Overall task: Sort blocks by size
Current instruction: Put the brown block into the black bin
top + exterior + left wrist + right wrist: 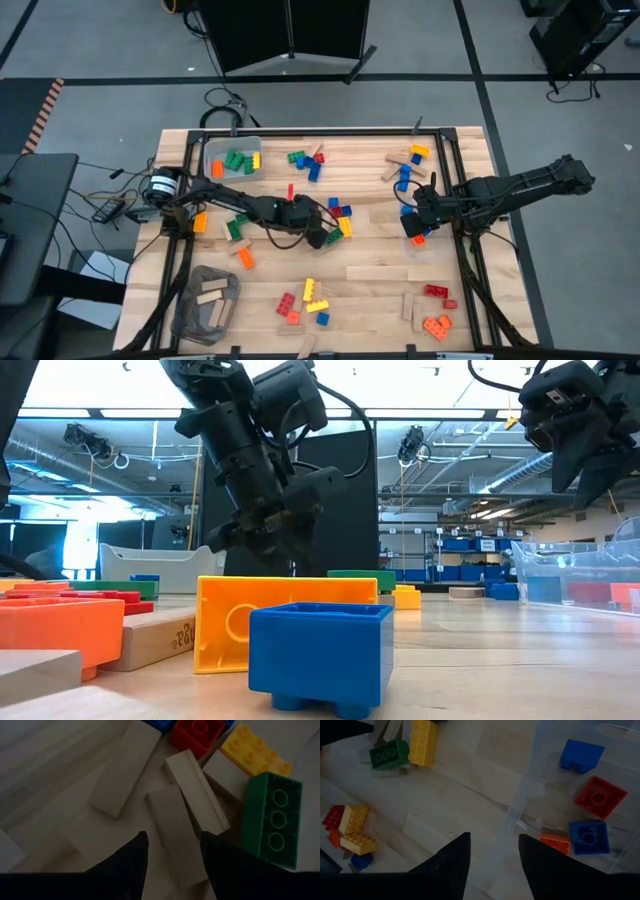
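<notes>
A: Starting at the left of the worktop (380,280), what is there?

B: A dark mesh bin (206,302) in the near corner holds plain tan wooden pieces (213,291), and a clear bin (232,157) at the far edge holds green, orange and yellow studded bricks (236,160). I read those as piles already sorted, since like sits with like.

A: And the left claw (172,851)?

B: It hangs low over the middle. Its fingers stand a little apart with nothing between them, straddling the end of a tan wooden piece (172,832) that lies flat on the boards. A ribbed-edged wooden piece (196,790) leans against it, and a long green brick (272,820) with three underside tubes showing lies just beside. Probably it is lined up to pinch that slim piece by its narrow sides.

A: Further right?

B: The right claw (492,852) hovers near the right edge, fingers apart and empty, above a clear bin (535,795) with small square blue (589,837), red (600,795) and orange bricks. Loose bricks lie scattered everywhere else: glossy, hard-edged plastic against matte wood.
</notes>
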{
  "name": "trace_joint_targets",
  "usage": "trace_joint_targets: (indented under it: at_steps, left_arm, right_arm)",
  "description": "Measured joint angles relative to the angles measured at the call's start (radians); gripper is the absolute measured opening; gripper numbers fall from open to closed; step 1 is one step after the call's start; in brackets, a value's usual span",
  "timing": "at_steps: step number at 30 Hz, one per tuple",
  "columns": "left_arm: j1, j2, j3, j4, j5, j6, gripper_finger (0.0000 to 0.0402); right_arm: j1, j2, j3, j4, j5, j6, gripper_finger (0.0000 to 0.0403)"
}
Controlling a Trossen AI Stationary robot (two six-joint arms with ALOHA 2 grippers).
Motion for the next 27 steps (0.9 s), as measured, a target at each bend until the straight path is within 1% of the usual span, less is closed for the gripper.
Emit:
trace_joint_targets:
  at_steps: [3, 6, 9, 16, 20, 24, 27]
  left_arm:
    - [0.0, 0.02, 0.0, 0.007, 0.002, 0.001, 0.0188]
    - [-0.001, 0.057, 0.003, 0.038, 0.049, 0.001, 0.0187]
    - [-0.006, 0.087, 0.006, 0.051, 0.064, 0.001, 0.0187]
    - [-0.011, 0.095, 0.015, 0.027, 0.051, 0.0, 0.0187]
    - [-0.011, 0.097, 0.041, -0.041, 0.063, 0.004, 0.0186]
    - [-0.012, 0.1, 0.075, -0.133, 0.068, 0.048, 0.0163]
    - [-0.012, 0.101, 0.095, -0.17, 0.068, 0.055, 0.0125]
  right_arm:
    - [0.0, 0.0, 0.0, 0.003, 0.0, 0.0, 0.0181]
    - [0.0, 0.001, 0.0, 0.009, 0.0, 0.0, 0.0181]
    - [-0.001, 0.002, 0.001, 0.013, 0.0, 0.0, 0.0181]
    - [-0.001, 0.002, 0.001, 0.018, 0.0, 0.0, 0.0181]
    - [-0.001, 0.002, 0.001, 0.018, 0.0, 0.0, 0.0181]
    - [-0.001, 0.002, 0.001, 0.018, 0.0, -0.001, 0.0181]
    - [-0.001, 0.002, 0.001, 0.018, 0.0, -0.002, 0.0181]
